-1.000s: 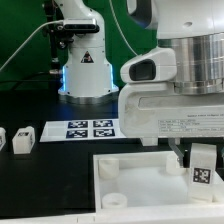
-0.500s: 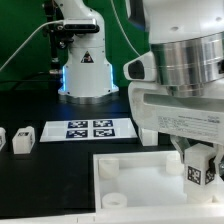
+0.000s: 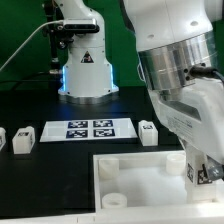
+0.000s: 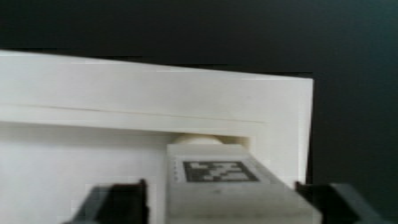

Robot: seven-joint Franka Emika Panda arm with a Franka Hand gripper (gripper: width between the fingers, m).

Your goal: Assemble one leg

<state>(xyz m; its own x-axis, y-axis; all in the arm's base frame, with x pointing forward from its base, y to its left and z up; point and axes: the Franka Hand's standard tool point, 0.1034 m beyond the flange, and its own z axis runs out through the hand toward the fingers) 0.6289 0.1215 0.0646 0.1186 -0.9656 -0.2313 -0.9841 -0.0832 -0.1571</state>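
**A:** Green curtain [image 3: 18, 25] at the back, black tabletop [image 3: 45, 175] in front. Where is the leg?

**B:** The leg [image 3: 205, 170] stands upright at the corner of the square white panel [image 3: 145, 182] on the exterior view's right, directly under the arm [image 3: 175, 60]. The wrist view shows its tagged face between the two fingers [image 4: 121, 203] of the pincer [image 4: 224, 203].

**A:** Is it held, then?

**B:** I cannot tell. The pincer straddles the leg, and its dark fingers show on either side. The picture's edge cuts off the place where the fingers would touch.

**A:** How would it handle?

**B:** By its looks it is a small hard plastic post, light and stiff. Its smooth faces could slip. I would hold it on two opposite flat sides, squarely, so that it cannot tip or twist askew at the corner.

**A:** And the arm's pose?

**B:** It fills the exterior view's right, close to the camera and tilted, with the hand pointing down over that corner. Another small white block [image 3: 148, 132] sits just beside the marker board [image 3: 90, 128], behind the panel.
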